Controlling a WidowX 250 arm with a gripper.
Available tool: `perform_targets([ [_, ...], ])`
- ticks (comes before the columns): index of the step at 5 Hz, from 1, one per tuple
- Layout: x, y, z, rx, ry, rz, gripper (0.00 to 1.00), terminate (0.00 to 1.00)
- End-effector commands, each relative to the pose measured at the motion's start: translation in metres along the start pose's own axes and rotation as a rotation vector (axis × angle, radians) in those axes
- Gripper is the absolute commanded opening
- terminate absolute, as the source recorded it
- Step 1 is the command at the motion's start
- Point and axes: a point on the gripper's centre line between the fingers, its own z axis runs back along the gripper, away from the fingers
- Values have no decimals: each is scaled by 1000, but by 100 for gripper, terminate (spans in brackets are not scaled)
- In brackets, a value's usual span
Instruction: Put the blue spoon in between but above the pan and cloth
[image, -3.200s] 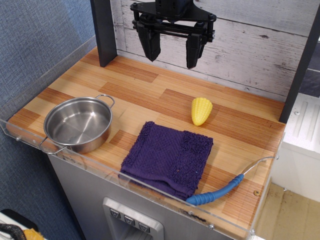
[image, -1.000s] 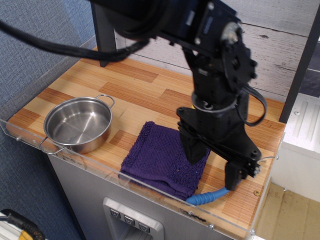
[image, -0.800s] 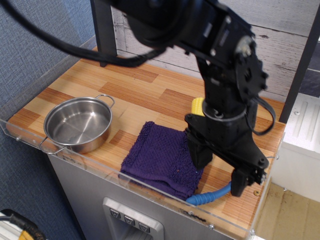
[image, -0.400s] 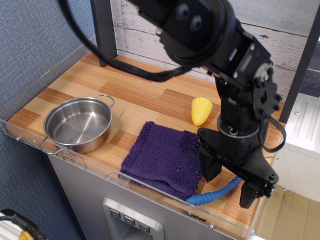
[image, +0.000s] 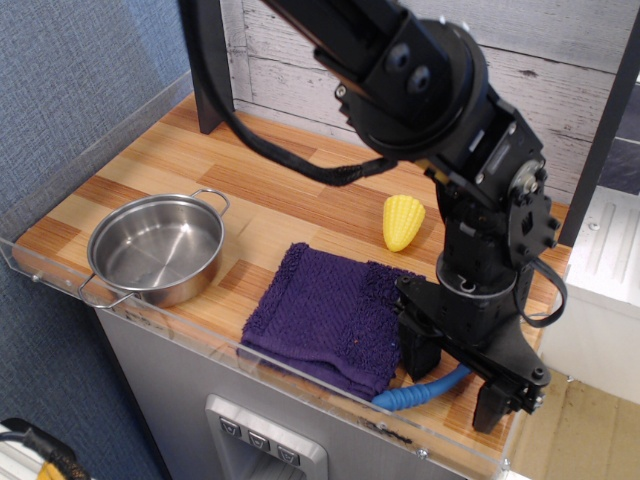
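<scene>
A: Claw (image: 455, 378) spread wide, straddling the blue spoon (image: 425, 388) near the front edge, right of the cloth (image: 330, 315). Nothing gripped.

B: Straddling for a clean pinch, probably. Pan (image: 156, 248) far left.

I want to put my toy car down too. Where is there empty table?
Bare wood lies behind the shiny steel pan and purple folded cloth, left of the yellow corn toy. The front right corner is crowded: the open black gripper straddles the blue-handled spoon.
</scene>
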Motion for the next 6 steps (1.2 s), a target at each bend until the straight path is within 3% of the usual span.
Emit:
perform_targets([
  [1,5,2,12,-3,-61,3,0,0],
  [3,5,1,32,-22,-97,8,0,0],
  [4,11,0,62,-26,-131,12,0,0],
  [6,13,55,105,-54,-164,149,0,0],
])
